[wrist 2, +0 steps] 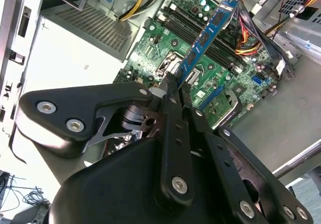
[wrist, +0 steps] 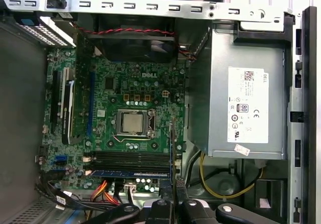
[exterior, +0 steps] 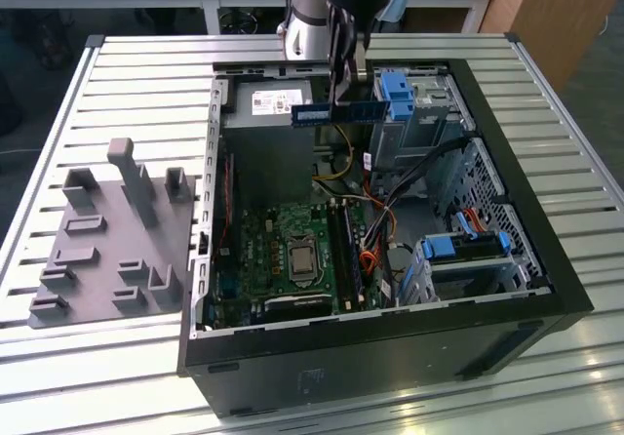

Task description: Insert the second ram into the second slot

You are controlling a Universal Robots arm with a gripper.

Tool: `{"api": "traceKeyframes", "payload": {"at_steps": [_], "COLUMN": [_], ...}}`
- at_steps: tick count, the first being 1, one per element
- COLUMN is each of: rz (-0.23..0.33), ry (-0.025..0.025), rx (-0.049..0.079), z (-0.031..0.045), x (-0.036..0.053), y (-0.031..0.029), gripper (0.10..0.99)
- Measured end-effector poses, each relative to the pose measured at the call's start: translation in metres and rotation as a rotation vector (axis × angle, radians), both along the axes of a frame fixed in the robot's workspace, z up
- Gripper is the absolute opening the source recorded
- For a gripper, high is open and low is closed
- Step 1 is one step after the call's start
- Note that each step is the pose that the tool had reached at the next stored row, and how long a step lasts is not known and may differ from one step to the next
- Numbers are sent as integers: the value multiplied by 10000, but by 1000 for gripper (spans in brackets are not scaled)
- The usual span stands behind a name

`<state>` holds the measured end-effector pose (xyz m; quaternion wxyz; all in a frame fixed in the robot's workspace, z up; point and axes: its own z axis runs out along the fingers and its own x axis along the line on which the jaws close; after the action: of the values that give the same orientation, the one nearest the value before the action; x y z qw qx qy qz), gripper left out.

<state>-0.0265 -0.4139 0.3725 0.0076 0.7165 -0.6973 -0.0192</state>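
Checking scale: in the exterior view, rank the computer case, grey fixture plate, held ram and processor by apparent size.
1. computer case
2. grey fixture plate
3. second ram and processor: unranked, since the ram looks longer but much thinner.

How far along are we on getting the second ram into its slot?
Done: one blue stick already sits in a motherboard slot in the first wrist view. In hand: the gripper is shut on the second ram, held above the open case in the exterior view. Left: it is in no slot yet; the dark slots beside the filled one look empty.
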Motion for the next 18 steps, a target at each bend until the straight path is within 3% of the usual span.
{"api": "traceKeyframes", "payload": {"at_steps": [18], "rz": [0], "ry": [0], "rx": [-1], "z": [0], "x": [0], "y": [-116], "gripper": [137]}}
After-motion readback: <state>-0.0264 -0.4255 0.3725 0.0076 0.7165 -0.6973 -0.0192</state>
